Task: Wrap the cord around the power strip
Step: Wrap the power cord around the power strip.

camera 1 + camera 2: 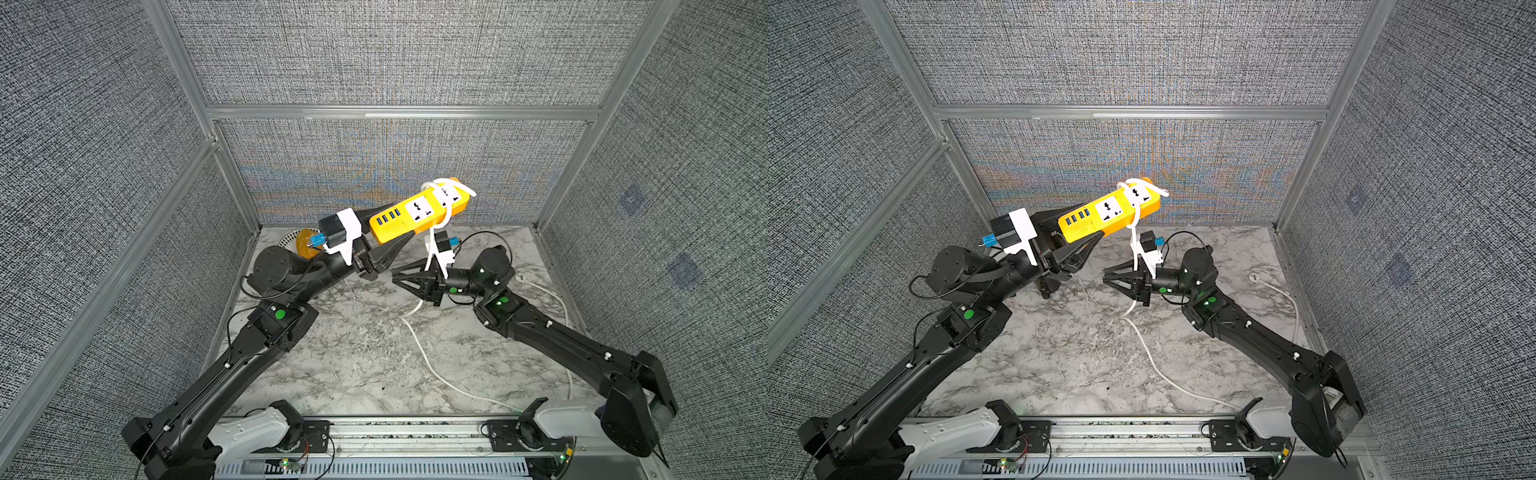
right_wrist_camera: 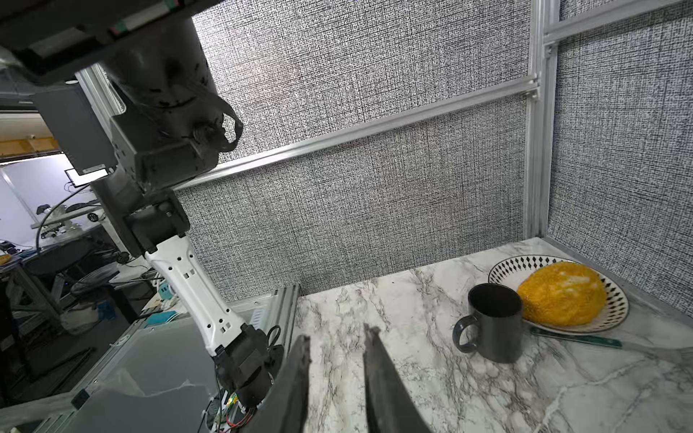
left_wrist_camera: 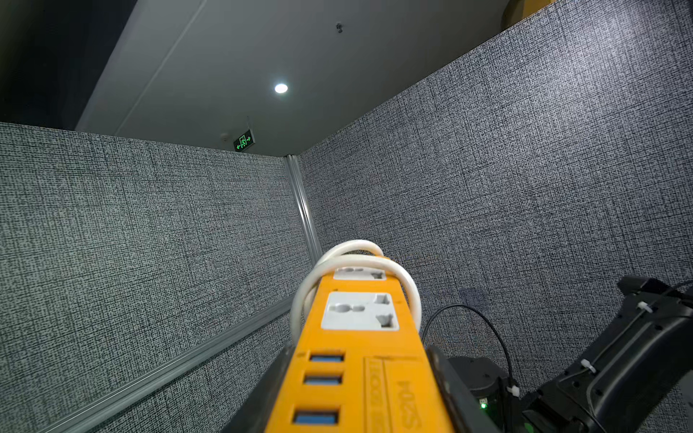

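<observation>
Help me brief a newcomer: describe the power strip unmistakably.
Above the marble table, the left hand holds the power strip aloft. Unlike the rounded orange-yellow lump on the plate, it is a rectangular bar with white sockets, blue ports and the cord looped round it.

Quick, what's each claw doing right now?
Left gripper: closed on the power strip.
Right gripper: slightly open, holding nothing.
</observation>
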